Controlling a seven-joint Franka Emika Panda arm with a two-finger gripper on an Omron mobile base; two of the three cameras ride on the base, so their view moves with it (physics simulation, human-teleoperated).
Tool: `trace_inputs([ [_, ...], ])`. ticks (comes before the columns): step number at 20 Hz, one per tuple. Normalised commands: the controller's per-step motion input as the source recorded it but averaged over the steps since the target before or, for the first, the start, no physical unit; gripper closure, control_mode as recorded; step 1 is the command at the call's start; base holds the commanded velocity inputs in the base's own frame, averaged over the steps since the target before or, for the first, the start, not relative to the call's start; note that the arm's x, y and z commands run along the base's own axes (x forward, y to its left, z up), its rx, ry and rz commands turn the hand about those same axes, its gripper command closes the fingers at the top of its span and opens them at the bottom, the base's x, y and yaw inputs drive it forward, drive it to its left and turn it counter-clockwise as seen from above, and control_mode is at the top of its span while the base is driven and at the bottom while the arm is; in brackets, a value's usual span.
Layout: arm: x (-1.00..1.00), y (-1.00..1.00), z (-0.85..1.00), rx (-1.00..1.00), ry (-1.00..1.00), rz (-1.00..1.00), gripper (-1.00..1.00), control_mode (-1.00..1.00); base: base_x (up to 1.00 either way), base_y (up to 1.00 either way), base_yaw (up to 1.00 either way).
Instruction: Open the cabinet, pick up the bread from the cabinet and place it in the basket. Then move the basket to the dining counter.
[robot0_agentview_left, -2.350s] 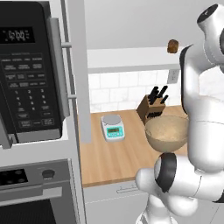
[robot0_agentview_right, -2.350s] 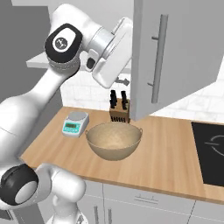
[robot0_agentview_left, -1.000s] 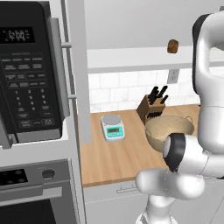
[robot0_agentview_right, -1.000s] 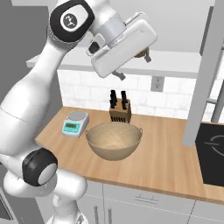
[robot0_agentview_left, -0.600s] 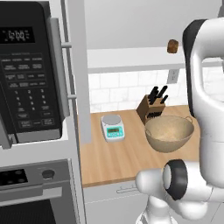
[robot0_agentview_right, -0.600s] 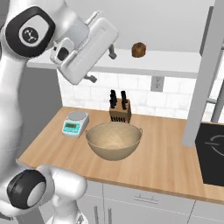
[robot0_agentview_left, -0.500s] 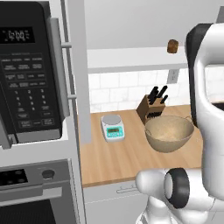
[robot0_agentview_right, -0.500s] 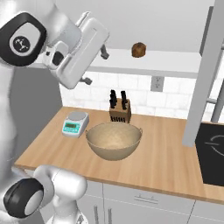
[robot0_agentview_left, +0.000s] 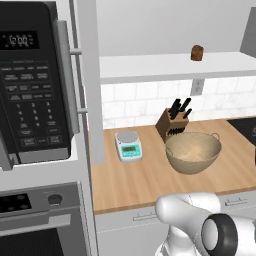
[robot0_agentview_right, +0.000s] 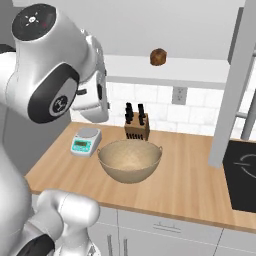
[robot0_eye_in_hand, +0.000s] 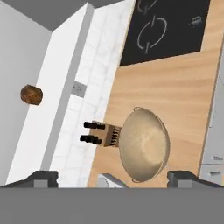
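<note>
The cabinet (robot0_agentview_left: 170, 67) stands open, its door (robot0_agentview_right: 239, 85) swung out to the right. The bread (robot0_agentview_left: 197, 52) (robot0_agentview_right: 158, 57) (robot0_eye_in_hand: 31, 94), a small brown lump, sits on the white shelf. Below it the round tan basket (robot0_agentview_left: 193, 152) (robot0_agentview_right: 130, 160) (robot0_eye_in_hand: 144, 145) rests empty on the wood counter. My gripper (robot0_eye_in_hand: 113, 178) is open: its fingertips (robot0_eye_in_hand: 41, 177) stand wide apart with nothing between them, pulled back from the shelf, above and in front of the basket. The dining counter is out of view.
A knife block (robot0_agentview_right: 136, 126) stands behind the basket, with a small scale (robot0_agentview_right: 85, 140) to its left. A black cooktop (robot0_agentview_right: 242, 180) lies at the counter's right end. A black microwave (robot0_agentview_left: 35, 85) and an oven (robot0_agentview_left: 40, 220) are on the left.
The cabinet door has swung fully open to the right. My arm has drawn back from the cabinet, leaving the left base view's right side. Bread and basket have not moved.
</note>
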Motion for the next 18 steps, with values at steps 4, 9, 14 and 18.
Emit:
trace_inputs([
  [4, -0.05, 0.09, 0.00, -0.21, 0.05, 0.84, -1.00, -1.00, 0.00, 0.00, 0.00],
  [9, -0.03, 0.33, 0.00, -0.31, -0.02, 0.47, -1.00, -1.00, 0.00, 0.00, 0.00],
  [14, 0.06, 0.16, 0.12, -0.28, 0.01, 0.02, -1.00, -1.00, 0.00, 0.00, 0.00],
  [18, 0.47, 0.08, -0.07, -0.24, -0.22, -0.01, -1.00, -1.00, 0.00, 0.00, 0.00],
])
